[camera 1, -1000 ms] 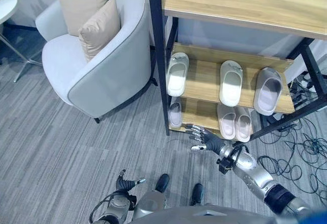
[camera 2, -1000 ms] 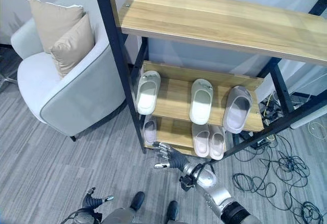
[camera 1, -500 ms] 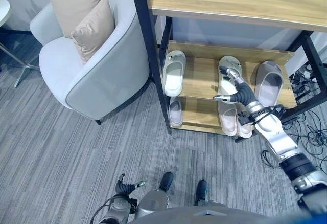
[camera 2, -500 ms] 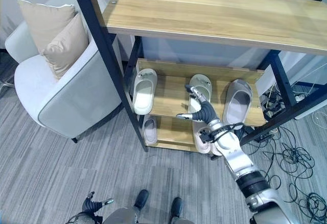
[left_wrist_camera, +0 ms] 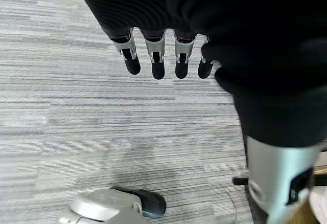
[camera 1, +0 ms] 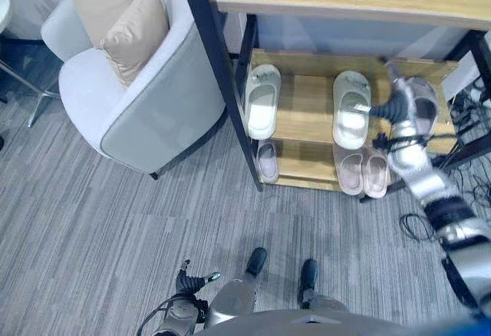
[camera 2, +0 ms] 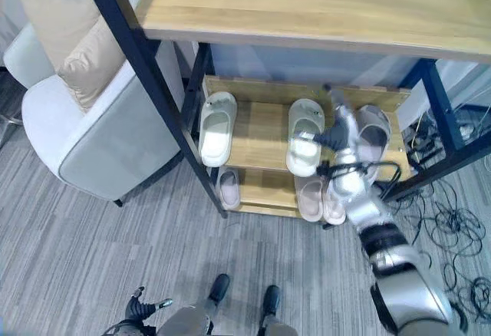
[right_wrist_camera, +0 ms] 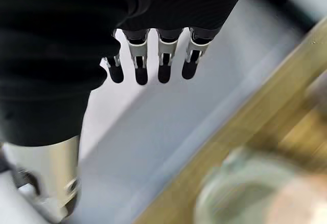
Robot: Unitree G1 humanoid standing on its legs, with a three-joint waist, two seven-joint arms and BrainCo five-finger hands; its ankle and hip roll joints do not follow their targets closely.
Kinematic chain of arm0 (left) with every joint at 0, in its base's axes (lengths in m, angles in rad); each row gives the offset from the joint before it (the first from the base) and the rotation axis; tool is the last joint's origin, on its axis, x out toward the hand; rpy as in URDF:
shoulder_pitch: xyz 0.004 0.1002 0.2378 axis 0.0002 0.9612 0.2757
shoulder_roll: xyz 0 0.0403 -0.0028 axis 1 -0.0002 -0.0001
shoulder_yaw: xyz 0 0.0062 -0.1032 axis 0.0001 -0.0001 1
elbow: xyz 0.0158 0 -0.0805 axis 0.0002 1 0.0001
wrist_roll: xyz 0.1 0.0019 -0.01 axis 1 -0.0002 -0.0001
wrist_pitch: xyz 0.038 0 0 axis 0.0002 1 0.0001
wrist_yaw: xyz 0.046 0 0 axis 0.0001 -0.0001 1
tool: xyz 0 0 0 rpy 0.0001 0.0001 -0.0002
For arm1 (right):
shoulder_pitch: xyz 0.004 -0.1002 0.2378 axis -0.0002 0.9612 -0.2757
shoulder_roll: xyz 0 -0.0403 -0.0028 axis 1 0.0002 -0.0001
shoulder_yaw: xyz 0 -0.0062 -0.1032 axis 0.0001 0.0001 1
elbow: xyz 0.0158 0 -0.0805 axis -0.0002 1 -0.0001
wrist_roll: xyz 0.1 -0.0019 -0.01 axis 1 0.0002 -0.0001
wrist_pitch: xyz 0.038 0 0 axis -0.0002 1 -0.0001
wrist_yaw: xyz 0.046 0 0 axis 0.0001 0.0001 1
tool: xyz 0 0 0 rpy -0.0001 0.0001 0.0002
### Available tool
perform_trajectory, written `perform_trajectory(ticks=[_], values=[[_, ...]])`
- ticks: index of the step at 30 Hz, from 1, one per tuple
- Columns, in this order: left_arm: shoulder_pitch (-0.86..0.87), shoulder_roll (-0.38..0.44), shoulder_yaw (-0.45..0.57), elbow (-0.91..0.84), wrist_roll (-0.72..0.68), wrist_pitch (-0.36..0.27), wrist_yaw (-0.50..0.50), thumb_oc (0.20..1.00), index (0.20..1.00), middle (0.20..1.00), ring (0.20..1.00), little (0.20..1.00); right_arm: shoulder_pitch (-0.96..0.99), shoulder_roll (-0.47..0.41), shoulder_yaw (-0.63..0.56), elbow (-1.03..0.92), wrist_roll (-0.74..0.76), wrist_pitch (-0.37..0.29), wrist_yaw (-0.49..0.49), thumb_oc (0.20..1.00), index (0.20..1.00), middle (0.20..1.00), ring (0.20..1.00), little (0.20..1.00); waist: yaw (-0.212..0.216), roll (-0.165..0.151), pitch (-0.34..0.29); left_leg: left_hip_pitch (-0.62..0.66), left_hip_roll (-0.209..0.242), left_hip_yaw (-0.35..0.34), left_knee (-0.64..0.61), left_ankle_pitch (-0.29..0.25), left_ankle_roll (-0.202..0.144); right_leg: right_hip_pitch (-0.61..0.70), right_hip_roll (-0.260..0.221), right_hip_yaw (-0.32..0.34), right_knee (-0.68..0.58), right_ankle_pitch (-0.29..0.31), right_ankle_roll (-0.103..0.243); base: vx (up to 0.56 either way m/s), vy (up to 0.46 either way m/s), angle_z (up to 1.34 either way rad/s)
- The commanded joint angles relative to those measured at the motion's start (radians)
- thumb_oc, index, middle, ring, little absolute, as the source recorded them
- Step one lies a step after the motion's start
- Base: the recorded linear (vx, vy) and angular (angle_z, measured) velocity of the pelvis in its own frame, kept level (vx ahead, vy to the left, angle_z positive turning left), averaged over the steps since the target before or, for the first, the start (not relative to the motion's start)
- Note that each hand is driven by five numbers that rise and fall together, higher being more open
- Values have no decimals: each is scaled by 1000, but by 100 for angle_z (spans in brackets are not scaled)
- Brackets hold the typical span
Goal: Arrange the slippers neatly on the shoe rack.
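The shoe rack's middle shelf [camera 1: 304,121] carries a white slipper [camera 1: 261,110] at its left, a second white slipper [camera 1: 350,109] in the middle and a grey slipper [camera 2: 377,130] at its right. On the bottom shelf lie a small pale slipper [camera 1: 268,159] and a pink pair [camera 1: 363,173]. My right hand [camera 2: 340,131] is at the middle shelf between the middle white slipper and the grey one, open, its fingers [right_wrist_camera: 148,65] straight and holding nothing. Low over the carpet hangs my left hand [camera 1: 186,280], open with relaxed fingers [left_wrist_camera: 156,60].
A grey armchair [camera 1: 142,102] with two beige cushions [camera 1: 126,18] stands left of the rack's black post [camera 1: 219,75]. The wooden top shelf [camera 2: 307,6] overhangs the middle one. Loose cables [camera 2: 453,221] lie on the floor at the right.
My right hand rose from near the floor at the bottom shelf to the middle shelf, then went right towards the grey slipper. The camera view shifted. The left hand stayed put.
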Motion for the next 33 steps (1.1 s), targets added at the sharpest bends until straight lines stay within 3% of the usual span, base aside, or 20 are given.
perform_trajectory(ticks=[1, 4, 11, 21, 29, 33], values=[[-26, -57, -44, 52, -12, -21, 4, 1000, 1000, 1000, 1000, 1000, 0, -44, 18, -94, 28, -34, -23, 1000, 1000, 1000, 1000, 1000, 8, -20, -17, 2, 7, -85, -3, -52, -10, 64, -37, -22, 10, -67, 73, 0, 0, -4], [-14, -48, -52, 45, -43, -26, -8, 1000, 1000, 1000, 1000, 1000, -30, -47, -22, -27, 95, -11, -47, 1000, 1000, 1000, 1000, 1000, 0, -27, -2, -9, 15, -75, -3, -53, -13, 48, -33, -15, 10, -65, 75, 32, -44, -3], [-23, -28, -67, 14, -66, -43, -6, 1000, 1000, 1000, 1000, 1000, -86, -54, 8, 57, 140, 31, -11, 1000, 1000, 1000, 1000, 1000, -2, -31, 20, -39, 14, -73, -3, -45, -19, 22, -31, -20, 10, -61, 77, 4, -10, -2], [-38, -6, -89, -7, -77, -69, 3, 1000, 1000, 1000, 1000, 1000, -175, -85, 84, 193, 203, 5, 43, 1000, 1000, 1000, 1000, 1000, 6, -32, 37, -80, 4, -75, -3, -34, -26, -13, -37, -32, 10, -54, 84, 1, 1, 1], [-56, 15, -105, -20, -90, -83, 6, 1000, 1000, 1000, 1000, 1000, -273, -110, 137, 300, 161, 20, -8, 1000, 1000, 1000, 1000, 1000, 11, -37, 46, -115, -9, -75, -3, -26, -32, -36, -42, -55, 10, -53, 91, 11, 17, 6], [-138, 12, -91, -6, -160, -90, 4, 1000, 1000, 1000, 1000, 1000, -383, -102, 194, 286, 135, 70, 7, 1000, 1000, 1000, 1000, 1000, -5, -57, 47, -136, -6, -61, -3, -28, -38, -57, -41, -53, 10, -49, 95, 23, 32, 1]])
